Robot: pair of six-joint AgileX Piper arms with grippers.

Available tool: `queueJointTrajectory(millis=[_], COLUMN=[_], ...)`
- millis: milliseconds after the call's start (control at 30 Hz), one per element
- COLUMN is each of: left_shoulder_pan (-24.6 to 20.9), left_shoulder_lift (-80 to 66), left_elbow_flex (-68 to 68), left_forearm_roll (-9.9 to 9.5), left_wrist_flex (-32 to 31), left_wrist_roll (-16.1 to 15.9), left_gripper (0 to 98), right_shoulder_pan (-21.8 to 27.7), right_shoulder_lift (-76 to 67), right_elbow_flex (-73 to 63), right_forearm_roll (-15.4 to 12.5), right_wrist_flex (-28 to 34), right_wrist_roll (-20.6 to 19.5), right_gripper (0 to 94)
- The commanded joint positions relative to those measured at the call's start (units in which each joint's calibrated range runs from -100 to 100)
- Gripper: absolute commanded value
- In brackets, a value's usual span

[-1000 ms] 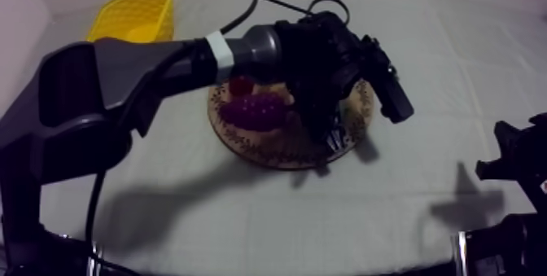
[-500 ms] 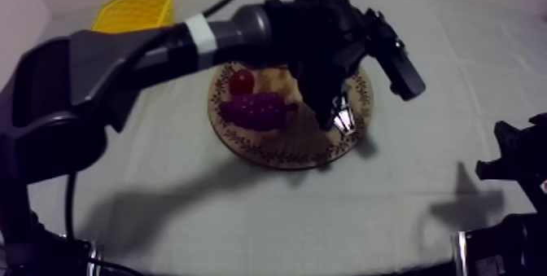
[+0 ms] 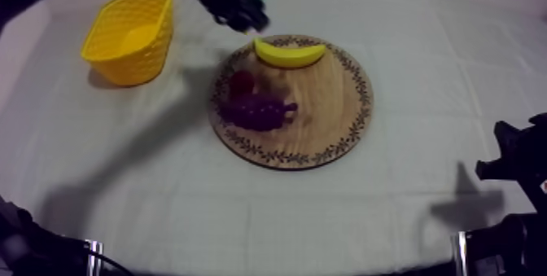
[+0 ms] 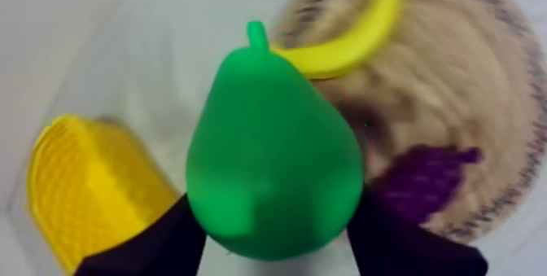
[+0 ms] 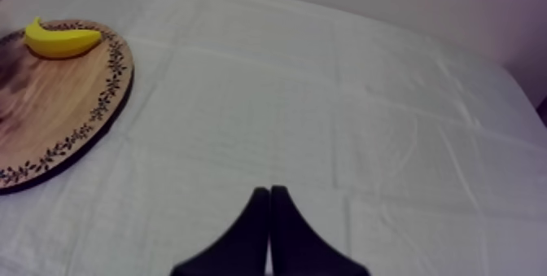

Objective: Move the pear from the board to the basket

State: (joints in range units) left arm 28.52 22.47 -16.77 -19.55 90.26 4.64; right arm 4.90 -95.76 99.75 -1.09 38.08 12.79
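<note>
Right now my left fingers (image 4: 155, 247) are closed tight around the pear (image 4: 273, 149). One black finger presses on each side of its fat bottom end, and its little stem points away from me. The pear is bright green. It is up in the air, not on the wooden board (image 3: 326, 108) and not in the yellow basket (image 3: 130, 35). From the camera above, the pear shows as a bit of green at the far side of the desk (image 3: 407, 206). There it is between the basket and the board, and closer to the board. From my left wrist I see the basket below the pear on one side and the board below it on the other side.

The basket stands at the far left of the desk, apart from the board. The board lies in the middle of the desk. A banana (image 3: 289, 53) lies on it by the far rim. A bunch of grapes (image 3: 259, 112) lies on the side of the board nearer the basket. A small red fruit (image 3: 240, 82) sits just beside the grapes, on their far side.

My right fingers (image 5: 269, 230) are pressed together with nothing between them. They hang over a bare part of the desk, well apart from the board.
</note>
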Motion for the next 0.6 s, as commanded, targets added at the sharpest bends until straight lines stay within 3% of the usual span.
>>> queueJointTrajectory(millis=[0, 300, 567], left_shoulder_pan=[-5.54, -17.01, -23.18], left_shoulder_lift=[-3.51, -5.42, -1.34], left_elbow_flex=[4.15, 15.31, 17.07], left_forearm_roll=[-0.19, 0.85, 2.37], left_wrist_flex=[-1.61, -13.83, -18.53], left_wrist_roll=[-0.15, -1.57, -1.99], left_gripper=[57.2, 57.6, 57.5], right_shoulder_pan=[0.00, 0.00, 0.00], right_shoulder_lift=[0.01, 0.01, 0.01], right_elbow_flex=[0.03, 0.03, 0.03], right_forearm_roll=[-0.01, -0.01, -0.01], right_wrist_flex=[-0.02, -0.02, -0.02], right_wrist_roll=[-0.02, -0.01, 0.00], right_gripper=[0.3, 0.3, 0.3])
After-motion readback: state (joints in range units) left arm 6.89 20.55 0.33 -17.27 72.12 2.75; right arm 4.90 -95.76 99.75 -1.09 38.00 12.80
